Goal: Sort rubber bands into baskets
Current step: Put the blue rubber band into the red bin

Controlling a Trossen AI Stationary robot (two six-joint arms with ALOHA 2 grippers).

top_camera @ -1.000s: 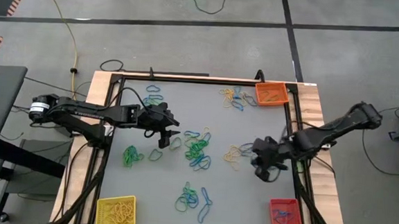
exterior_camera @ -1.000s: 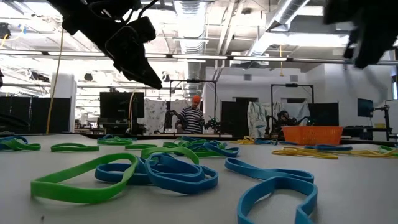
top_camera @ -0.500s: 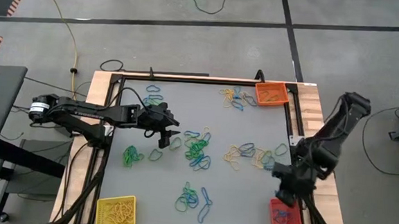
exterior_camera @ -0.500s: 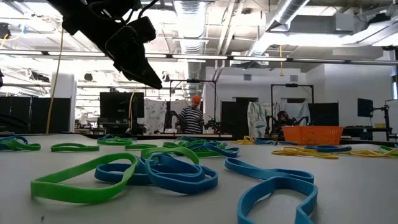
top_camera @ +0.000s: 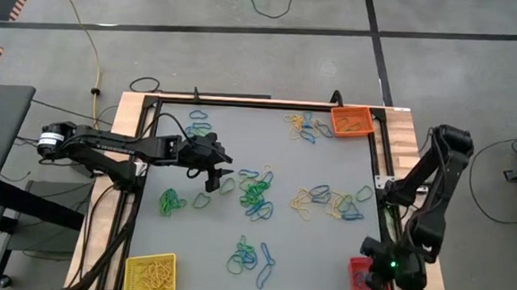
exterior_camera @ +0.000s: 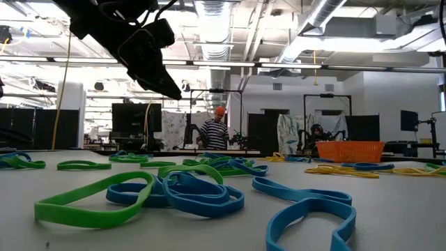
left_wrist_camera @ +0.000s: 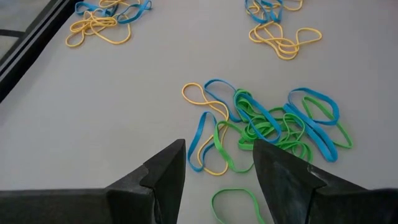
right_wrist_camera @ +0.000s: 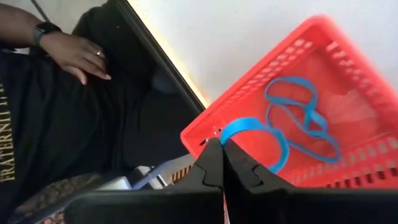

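Now right gripper (right_wrist_camera: 222,149), pinching blue rubber band (right_wrist_camera: 255,127), above red basket (right_wrist_camera: 348,81).

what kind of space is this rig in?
Looks like a large open robotics lab or workshop. The low view shows exposed ceiling ducts, other workstations with monitors and a person behind the table; the high view shows a bare concrete floor.
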